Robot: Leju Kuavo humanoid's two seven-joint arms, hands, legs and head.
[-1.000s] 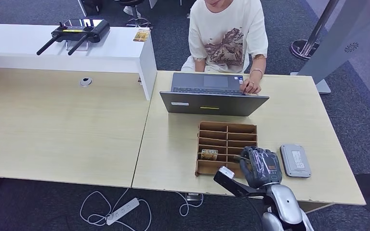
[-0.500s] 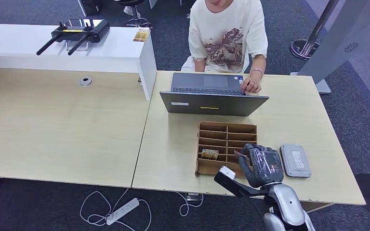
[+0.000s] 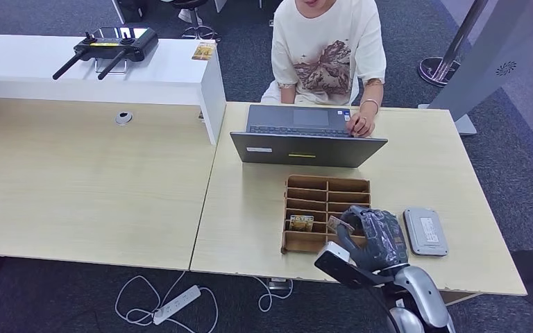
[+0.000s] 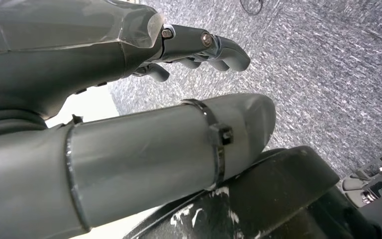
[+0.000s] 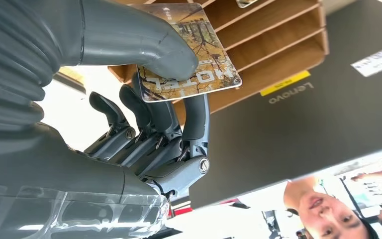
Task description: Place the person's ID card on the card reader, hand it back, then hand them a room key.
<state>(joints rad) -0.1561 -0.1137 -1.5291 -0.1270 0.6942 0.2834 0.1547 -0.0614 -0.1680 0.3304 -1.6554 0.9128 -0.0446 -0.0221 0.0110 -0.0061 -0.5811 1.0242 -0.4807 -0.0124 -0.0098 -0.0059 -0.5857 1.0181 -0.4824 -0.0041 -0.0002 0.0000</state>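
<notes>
The right robot hand (image 3: 378,238), low in the head view, pinches a room key card (image 5: 189,55) between thumb and fingers, just over the wooden card tray (image 3: 325,194) in the middle. It should keep the pinch tight, lift straight up, then reach to the person (image 3: 327,52) at the top. The right wrist view shows the word HOTEL on the card. The left robot hand (image 4: 129,99) hangs by the floor, loosely curled and holding nothing.
</notes>
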